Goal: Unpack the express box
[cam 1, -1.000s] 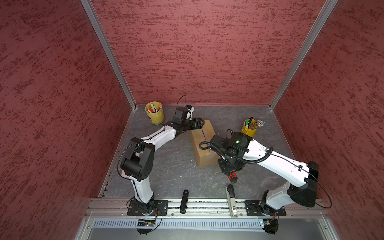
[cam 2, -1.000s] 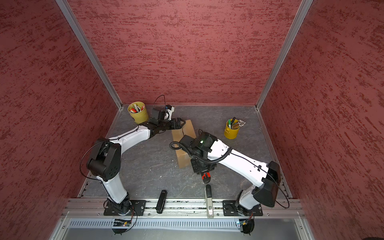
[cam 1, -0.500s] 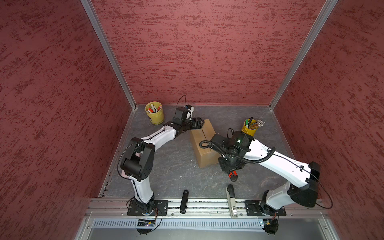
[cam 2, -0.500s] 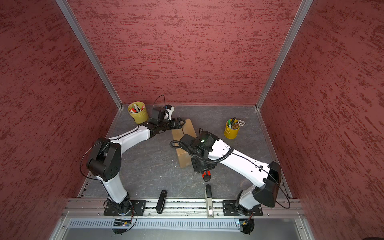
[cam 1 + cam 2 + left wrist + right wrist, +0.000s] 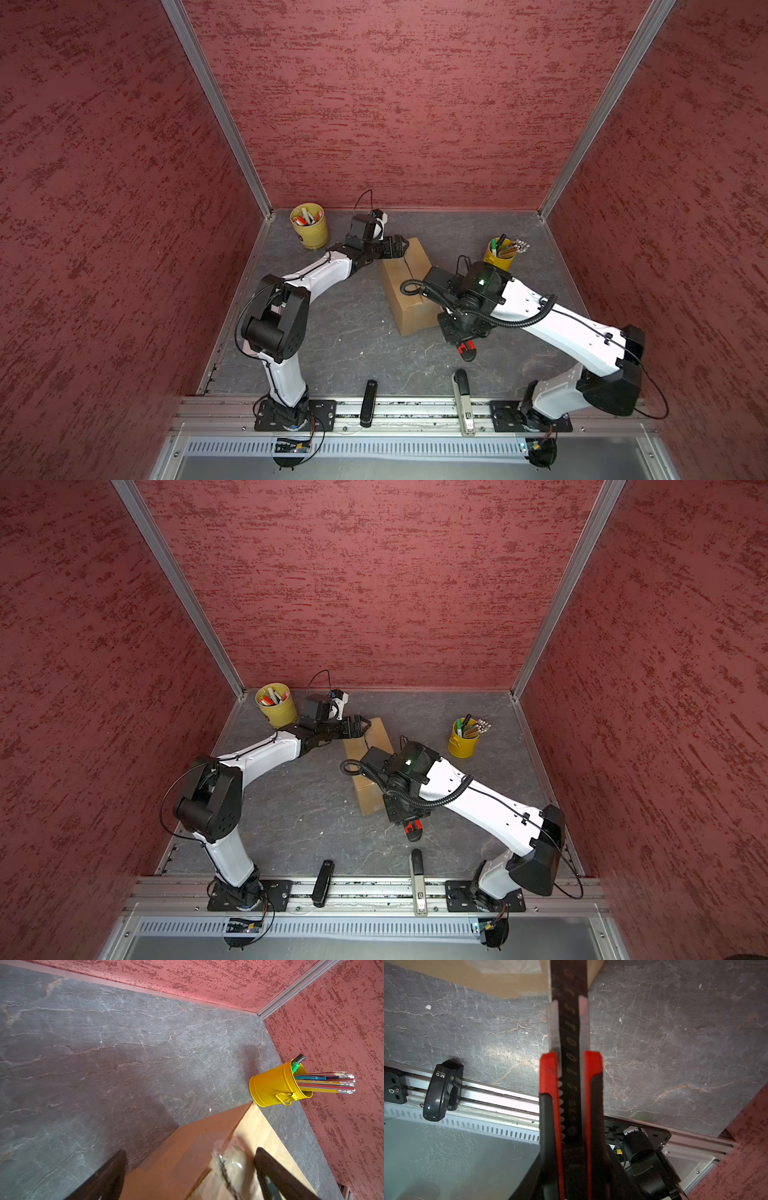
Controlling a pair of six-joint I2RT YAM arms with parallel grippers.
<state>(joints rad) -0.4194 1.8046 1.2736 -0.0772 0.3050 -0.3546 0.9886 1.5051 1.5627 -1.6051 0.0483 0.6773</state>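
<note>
Nearest the front rail (image 5: 415,405), the right hand (image 5: 459,332) is clamped on a red-and-black utility knife (image 5: 569,1084), just beside the near end of the express box (image 5: 395,278). The box sits mid-table (image 5: 345,324) with its flaps down. At the box's far end the left hand (image 5: 401,246) gapes wide, holding nothing and straddling the top edge. Behind, a yellow cup (image 5: 309,232) holds markers (image 5: 307,216). A second yellow cup (image 5: 498,258), to the right, holds pencils (image 5: 515,248) and a green marker (image 5: 493,245). Against a second earlier, the cups are unmoved, the box's near end has shifted slightly right and the right arm has barely shifted.
</note>
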